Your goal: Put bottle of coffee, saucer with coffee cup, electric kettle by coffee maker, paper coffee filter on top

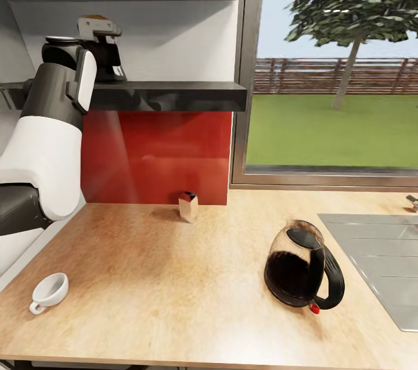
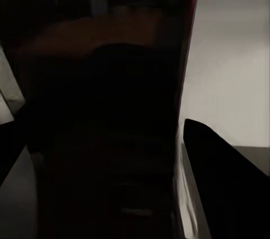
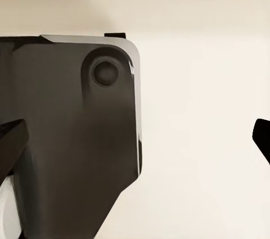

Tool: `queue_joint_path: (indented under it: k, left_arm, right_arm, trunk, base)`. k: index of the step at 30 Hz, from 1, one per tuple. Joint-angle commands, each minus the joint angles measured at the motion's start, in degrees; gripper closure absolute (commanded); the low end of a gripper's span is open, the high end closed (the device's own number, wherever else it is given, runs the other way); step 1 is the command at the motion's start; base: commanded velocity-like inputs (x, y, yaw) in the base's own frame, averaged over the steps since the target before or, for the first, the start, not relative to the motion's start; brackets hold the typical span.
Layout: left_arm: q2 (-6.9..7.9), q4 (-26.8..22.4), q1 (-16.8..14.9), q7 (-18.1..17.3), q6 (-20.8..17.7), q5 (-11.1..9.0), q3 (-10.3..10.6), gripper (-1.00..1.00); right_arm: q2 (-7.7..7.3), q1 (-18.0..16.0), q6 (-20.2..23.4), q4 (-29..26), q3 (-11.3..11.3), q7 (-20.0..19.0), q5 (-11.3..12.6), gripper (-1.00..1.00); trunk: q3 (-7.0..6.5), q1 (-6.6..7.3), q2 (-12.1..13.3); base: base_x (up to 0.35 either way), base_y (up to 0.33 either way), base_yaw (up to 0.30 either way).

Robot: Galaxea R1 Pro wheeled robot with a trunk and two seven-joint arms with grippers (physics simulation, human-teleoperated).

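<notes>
Your cup [image 1: 49, 291] lies nearest, at the counter's [image 1: 151, 288] left front; further right stand a tan box [image 1: 188, 206] by the red panel and the kettle [image 1: 303, 272] near the sink [image 1: 377, 254]. Up left, your left gripper [image 1: 104, 56] is at the shelf [image 1: 168, 95], its fingers [image 2: 225, 188] flanking a dark jar [image 2: 107, 138], though you can't tell whether they pinch it. Your right gripper's fingers [image 3: 263, 138] sit spread wide.

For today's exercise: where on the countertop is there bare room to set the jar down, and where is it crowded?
Free: the wide bare stretch of the kitchen countertop between the coffee cup, the small tan box and the electric kettle. Crowded: right of the kettle, where the sink begins, and up on the kitchen shelf, where the left claw reaches.
</notes>
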State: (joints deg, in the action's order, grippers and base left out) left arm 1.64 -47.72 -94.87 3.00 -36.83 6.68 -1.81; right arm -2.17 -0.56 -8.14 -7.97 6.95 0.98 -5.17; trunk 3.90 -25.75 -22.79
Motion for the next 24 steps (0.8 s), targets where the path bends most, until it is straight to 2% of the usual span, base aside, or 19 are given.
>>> queue_joint_path:
  k: [1,24]
  left_arm:
    - [-0.01,-0.04,-0.1,-0.27,-0.26,0.61,-0.04,1.0]
    - [-0.2,0.0,-0.64,-0.19,-0.83,0.61,0.19,1.0]
  right_arm:
    - [0.02,-0.05,-0.21,0.04,0.44,0.08,-0.54,-1.0]
    - [-0.03,-0.05,-0.42,-0.35,0.44,-0.07,-0.54,-1.0]
  trunk:
    - [0.13,-0.03,-0.13]
    - [0.13,-0.03,-0.13]
  base:
    - [0.0,0.0,0.0]
    - [0.0,0.0,0.0]
